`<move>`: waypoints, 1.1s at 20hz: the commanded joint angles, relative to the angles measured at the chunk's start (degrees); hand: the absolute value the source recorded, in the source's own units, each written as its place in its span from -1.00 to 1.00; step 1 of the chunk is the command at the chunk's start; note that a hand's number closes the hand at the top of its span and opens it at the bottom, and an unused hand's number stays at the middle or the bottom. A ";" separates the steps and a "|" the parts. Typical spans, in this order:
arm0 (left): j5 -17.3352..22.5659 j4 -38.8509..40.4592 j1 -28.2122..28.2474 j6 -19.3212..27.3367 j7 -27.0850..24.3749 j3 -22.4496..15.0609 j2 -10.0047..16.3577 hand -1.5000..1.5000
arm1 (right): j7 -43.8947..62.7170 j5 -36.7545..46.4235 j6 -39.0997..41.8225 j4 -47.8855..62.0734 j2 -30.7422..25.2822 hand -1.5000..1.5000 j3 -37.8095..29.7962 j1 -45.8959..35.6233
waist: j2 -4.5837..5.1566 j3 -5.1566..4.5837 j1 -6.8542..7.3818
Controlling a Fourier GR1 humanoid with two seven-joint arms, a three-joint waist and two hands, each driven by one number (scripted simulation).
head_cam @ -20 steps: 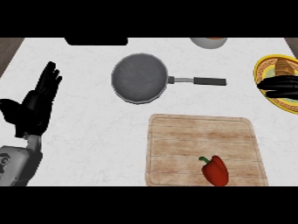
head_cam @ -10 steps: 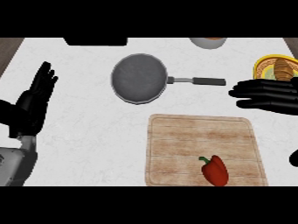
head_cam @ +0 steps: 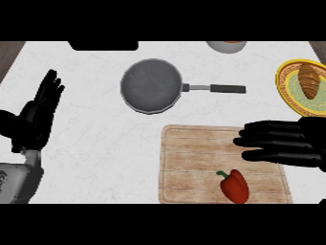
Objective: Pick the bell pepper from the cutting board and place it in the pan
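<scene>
Held right hand [head_cam: 303, 143] over the cutting board's [head_cam: 193, 162] right edge, fingers straight, slightly spread. Spotted red bell pepper [head_cam: 233, 186] near middle of board's lower edge, untouched. Rested left hand [head_cam: 31, 119] open, fingers up, at counter's [head_cam: 94, 162] left edge.

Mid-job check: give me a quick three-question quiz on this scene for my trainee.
1. True or false: the bell pepper lies on the cutting board, and the pan is empty.
2. Which robot hand shows over the cutting board's far right corner? A) left B) right
3. Fill in: the plate holds a ____.
Key: 1 true; 2 B, the right robot hand; 3 croissant.
</scene>
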 commanded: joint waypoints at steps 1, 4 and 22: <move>0.05 -4.11 -2.96 0.80 7.41 1.04 1.18 0.00 | 7.05 2.50 1.73 -6.65 1.62 -1.00 2.42 3.24 | -0.13 0.01 -0.15; -3.45 -2.08 -0.20 1.50 1.13 -0.55 -2.88 0.00 | 2.81 8.68 2.19 -1.60 4.61 -1.00 1.34 5.38 | 0.06 0.03 0.06; -5.79 4.75 -3.37 -3.32 -0.87 3.59 -5.29 0.00 | -1.45 28.43 5.27 7.87 13.78 -1.00 6.46 1.51 | 0.20 0.01 0.15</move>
